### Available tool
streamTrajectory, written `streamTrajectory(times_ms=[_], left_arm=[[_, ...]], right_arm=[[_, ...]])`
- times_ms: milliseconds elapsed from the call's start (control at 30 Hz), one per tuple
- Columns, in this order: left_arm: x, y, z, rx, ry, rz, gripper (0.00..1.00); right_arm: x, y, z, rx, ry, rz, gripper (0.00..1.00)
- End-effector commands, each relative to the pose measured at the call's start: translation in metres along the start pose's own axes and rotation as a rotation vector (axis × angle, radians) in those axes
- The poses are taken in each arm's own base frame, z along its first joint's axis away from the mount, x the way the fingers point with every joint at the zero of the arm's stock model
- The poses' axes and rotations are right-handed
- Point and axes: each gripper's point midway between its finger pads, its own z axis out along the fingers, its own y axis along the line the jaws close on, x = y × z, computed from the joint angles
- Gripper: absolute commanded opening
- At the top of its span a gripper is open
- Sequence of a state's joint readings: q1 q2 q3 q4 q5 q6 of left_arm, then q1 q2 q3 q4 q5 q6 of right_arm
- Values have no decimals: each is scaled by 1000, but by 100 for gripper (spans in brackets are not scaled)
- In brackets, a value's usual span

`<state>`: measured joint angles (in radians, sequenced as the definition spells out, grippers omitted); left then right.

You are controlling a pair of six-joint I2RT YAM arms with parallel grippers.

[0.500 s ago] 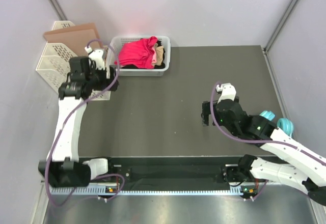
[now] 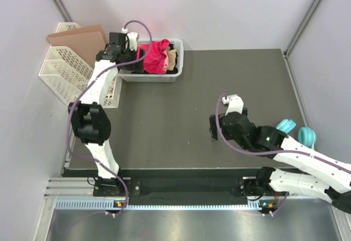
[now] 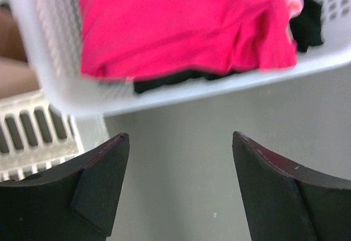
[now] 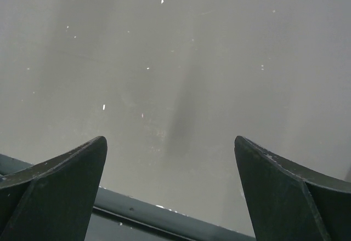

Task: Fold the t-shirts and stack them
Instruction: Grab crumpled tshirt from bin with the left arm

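L end effector (image 3: 180, 138) wide open, empty; crimson tee (image 3: 181, 22) at 12 o'clock. Risk: clips basket (image 3: 82, 96) rim. R end effector (image 4: 170, 139) open, empty.

In the basket, the crimson-magenta t-shirt (image 3: 181, 22) is bright and plain, no print. A black t-shirt (image 3: 310, 19) shows under it and a tan t-shirt (image 2: 173, 60) at its right. The basket (image 3: 49, 60) is white mesh. My left fingers (image 3: 101, 189) are black and my right fingers (image 4: 285, 197) dull dark grey. My arms (image 2: 101, 87) are white, the table (image 2: 181, 115) matte charcoal. The teal object (image 2: 307, 137) sits at the right.
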<state>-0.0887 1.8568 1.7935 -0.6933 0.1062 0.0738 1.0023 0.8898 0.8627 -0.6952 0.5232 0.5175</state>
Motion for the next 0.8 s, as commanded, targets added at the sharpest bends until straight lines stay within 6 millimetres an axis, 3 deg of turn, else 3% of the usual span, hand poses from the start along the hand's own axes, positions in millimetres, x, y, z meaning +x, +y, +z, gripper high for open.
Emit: streamTrajectory(times_ms=[0,167,333,533,600,767], left_arm=[[-43,-1,9,-23,-88,36,80],[-55,-18,38,-25,-94,99,80],[-51,-36,65,7,-71,120,79],[-56,-55,86,16,-84,159,80],[-67,-60,86,22,-108,151,80],[-69,-61,103,11,-115,149,79]], right_arm=[[-7,14,9,-20,-41,-10,99],[-6,23,17,-35,-31,-40,100],[-2,26,22,-33,-15,-56,100],[2,25,21,-33,-9,-52,99],[4,23,19,-31,-7,-44,98],[8,19,15,-36,-7,-22,96]])
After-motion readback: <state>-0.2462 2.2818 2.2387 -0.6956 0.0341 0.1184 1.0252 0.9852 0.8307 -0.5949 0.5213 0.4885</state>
